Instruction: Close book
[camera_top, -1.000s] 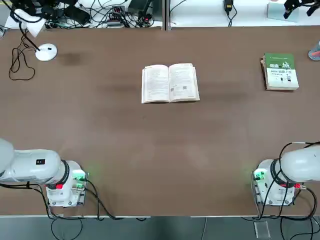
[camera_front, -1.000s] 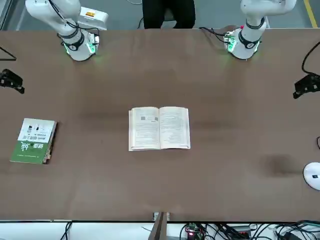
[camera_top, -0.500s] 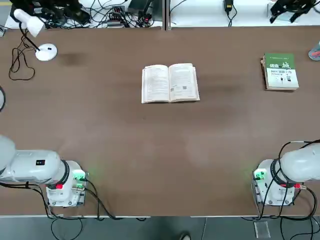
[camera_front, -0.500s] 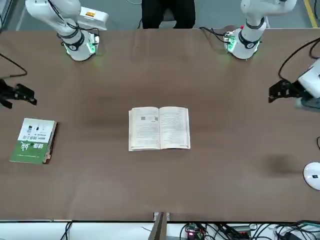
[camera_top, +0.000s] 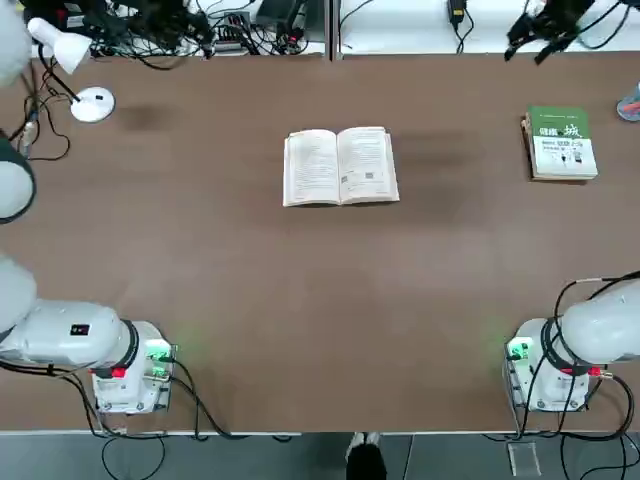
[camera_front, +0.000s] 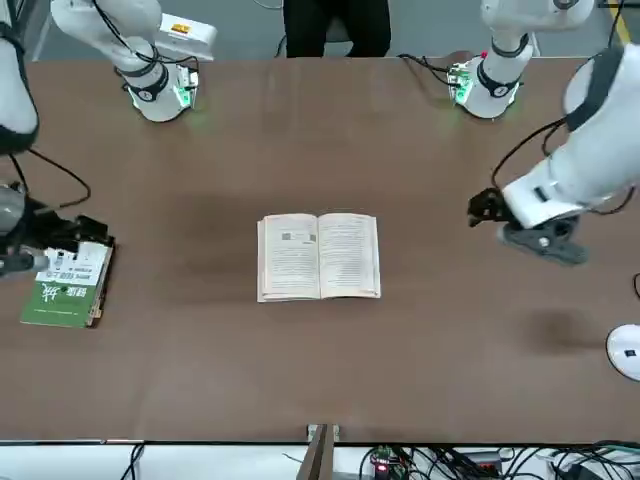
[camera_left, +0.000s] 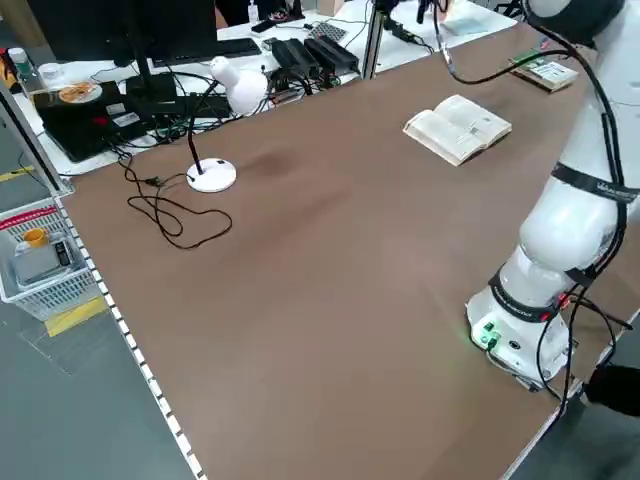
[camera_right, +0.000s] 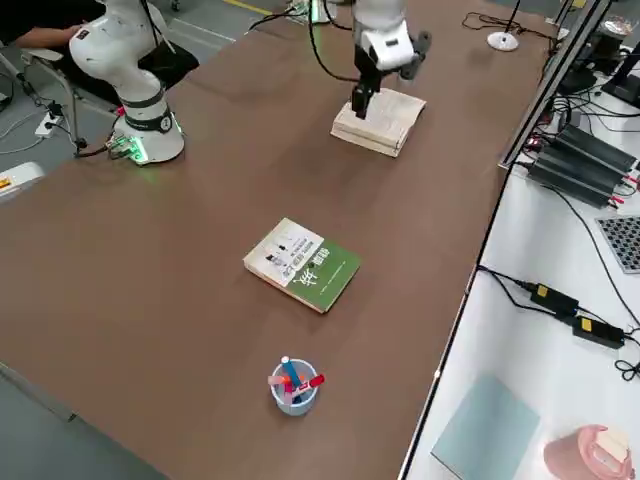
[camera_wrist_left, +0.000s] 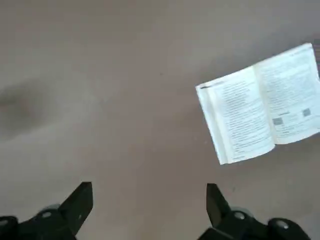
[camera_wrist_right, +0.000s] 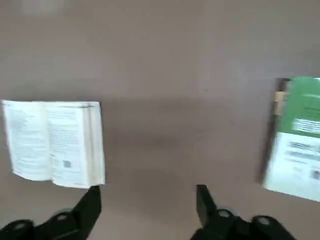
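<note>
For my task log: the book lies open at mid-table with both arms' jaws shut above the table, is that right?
Not quite: the book does lie open at mid-table, but both wrist views show the left gripper and right gripper with jaws open, not shut.

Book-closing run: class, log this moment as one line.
book: open, flat, untouched | left gripper: open, aloft | right gripper: open, aloft | green book: aside

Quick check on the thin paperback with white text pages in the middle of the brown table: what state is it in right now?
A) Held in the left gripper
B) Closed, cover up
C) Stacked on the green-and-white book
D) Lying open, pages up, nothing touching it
D: the thin paperback lies open with both pages up, and the left gripper and the right gripper are both open and clear of it.
</note>
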